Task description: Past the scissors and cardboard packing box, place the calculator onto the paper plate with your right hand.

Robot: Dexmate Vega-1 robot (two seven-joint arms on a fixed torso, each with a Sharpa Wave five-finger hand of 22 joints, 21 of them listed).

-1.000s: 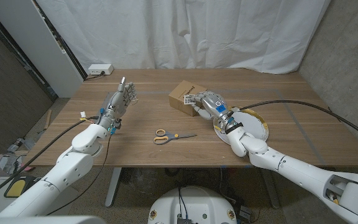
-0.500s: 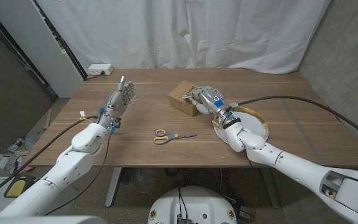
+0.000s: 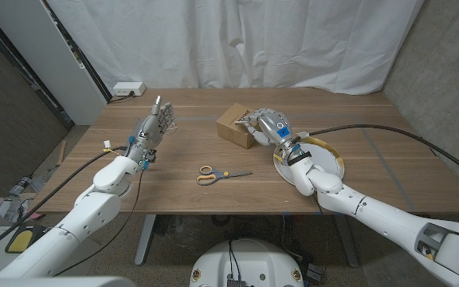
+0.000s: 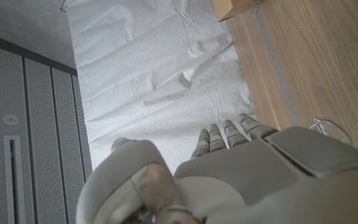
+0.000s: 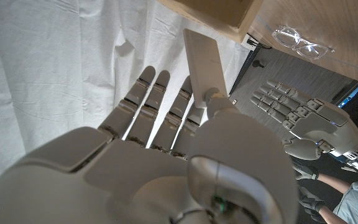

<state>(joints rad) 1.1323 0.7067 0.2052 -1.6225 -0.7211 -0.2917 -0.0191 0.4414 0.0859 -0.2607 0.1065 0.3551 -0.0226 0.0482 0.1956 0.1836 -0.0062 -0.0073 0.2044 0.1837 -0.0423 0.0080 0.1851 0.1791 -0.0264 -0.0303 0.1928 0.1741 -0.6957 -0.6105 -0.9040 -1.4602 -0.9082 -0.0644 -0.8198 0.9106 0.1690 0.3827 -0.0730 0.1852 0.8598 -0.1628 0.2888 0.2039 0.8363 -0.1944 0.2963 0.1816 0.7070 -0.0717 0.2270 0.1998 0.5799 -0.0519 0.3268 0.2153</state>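
My right hand (image 3: 267, 127) hovers beside the cardboard packing box (image 3: 235, 124), just beyond the paper plate (image 3: 322, 162). In the right wrist view its thumb pinches a thin white slab, the calculator (image 5: 204, 59), against its straight fingers (image 5: 157, 106), close under the box (image 5: 219, 14). In the head view the hand hides most of the calculator. The scissors (image 3: 222, 174), with orange handles, lie on the table in front of the box. My left hand (image 3: 154, 127) stands raised at the left, fingers apart and holding nothing; it also appears as the left hand (image 5: 306, 118).
A white power strip (image 3: 128, 89) lies at the table's far left corner. Clear-framed glasses (image 5: 297, 39) lie on the wood near the box. A person's gloved hand (image 5: 309, 202) is at the picture's edge. A white curtain hangs behind the table.
My right hand has moved up a little, staying beside the box. The left hand has stayed still.
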